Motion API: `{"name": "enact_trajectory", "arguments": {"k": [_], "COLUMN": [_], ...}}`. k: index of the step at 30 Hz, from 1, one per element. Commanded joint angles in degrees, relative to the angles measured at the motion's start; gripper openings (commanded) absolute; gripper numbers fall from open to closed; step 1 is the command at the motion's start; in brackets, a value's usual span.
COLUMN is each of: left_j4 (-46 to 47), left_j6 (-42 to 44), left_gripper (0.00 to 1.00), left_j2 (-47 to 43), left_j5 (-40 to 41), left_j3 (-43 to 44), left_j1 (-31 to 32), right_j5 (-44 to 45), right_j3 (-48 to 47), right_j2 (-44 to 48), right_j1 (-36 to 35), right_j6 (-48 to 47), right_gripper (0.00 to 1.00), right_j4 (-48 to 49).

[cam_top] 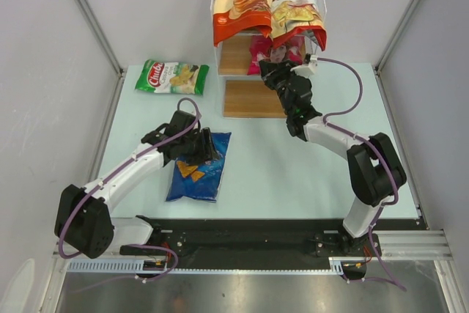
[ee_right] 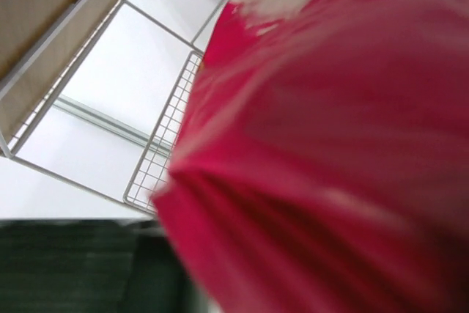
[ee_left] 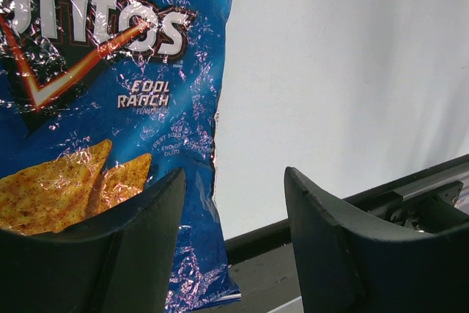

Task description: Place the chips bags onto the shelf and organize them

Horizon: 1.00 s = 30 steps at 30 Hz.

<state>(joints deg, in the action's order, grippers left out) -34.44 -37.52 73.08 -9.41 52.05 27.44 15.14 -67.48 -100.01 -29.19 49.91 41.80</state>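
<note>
Lying beneath left tool point(ee_left: 233, 185): Doritos bag point(ee_left: 110, 108)

Noted: left arm point(cam_top: 128, 172) and right arm point(cam_top: 331, 135) have white link shells with black joint housings. A purple cable point(cam_top: 362, 89) on each loops from base to the black wrist behind the claw. The left gripper point(ee_left: 234, 243) has two broad matte-black fingers point(ee_left: 333, 254), edges lightly scuffed; right gripper point(cam_top: 272, 71) black.

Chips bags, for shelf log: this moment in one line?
left gripper open over Doritos bag | right gripper at pink bag | green bag unshelved
</note>
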Motion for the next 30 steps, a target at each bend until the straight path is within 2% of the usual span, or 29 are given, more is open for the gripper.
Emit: {"name": "enact_trajectory", "arguments": {"k": [1, 3, 16, 21, 30], "left_j4": [1.8, 1.7, 1.7, 1.8, 2.4], "left_j6": [-0.4, -0.2, 0.5, 0.8, 0.3], "left_gripper": [0.62, 0.62, 0.62, 0.62, 0.62], "left_j2": [-1.4, -1.9, -3.1, -3.1, -2.9], "left_j5": [-1.3, -1.3, -1.3, -0.9, -1.1], "left_j3": [-0.8, -1.1, -2.0, -2.7, -3.6], "left_j1": [-0.4, -0.4, -0.4, -0.5, -0.4], "right_j5": [2.2, 3.7, 3.6, 1.3, -2.0], "right_j3": [0.7, 1.1, 2.0, 1.9, 2.0], "right_j2": [4.0, 4.5, 6.1, 5.0, 3.5], "right_j1": [-0.1, -0.1, 4.4, 7.0, 6.7], "right_j6": [3.1, 4.5, 6.0, 6.2, 9.3], "right_gripper": [0.12, 0.00, 0.00, 0.00, 0.00], "right_j4": [-5.0, -6.0, -5.2, -1.5, -1.0]}}
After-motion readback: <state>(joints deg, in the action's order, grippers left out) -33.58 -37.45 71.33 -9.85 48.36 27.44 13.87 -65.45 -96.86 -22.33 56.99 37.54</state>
